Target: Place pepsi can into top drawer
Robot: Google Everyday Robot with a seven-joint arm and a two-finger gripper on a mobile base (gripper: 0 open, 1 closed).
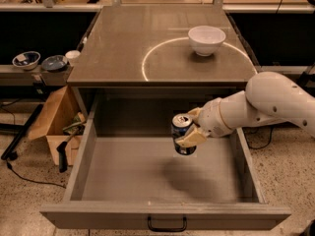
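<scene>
While the claw (190,127) is clamped around the pepsi can (181,133), the open top drawer (162,214) lies directly beneath it, and a white bowl (206,39) sits well beyond it on the counter (123,43)

Your grey table (118,53) carries a white bowl (206,39) at 2 o'clock; the gripper (191,128) grips the pepsi can (180,124) beyond 6 o'clock.

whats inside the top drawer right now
The top drawer shows only bare grey floor. The gripper holds the pepsi can above it, casting a shadow. The floor patch behind the can and fingers is covered.
</scene>
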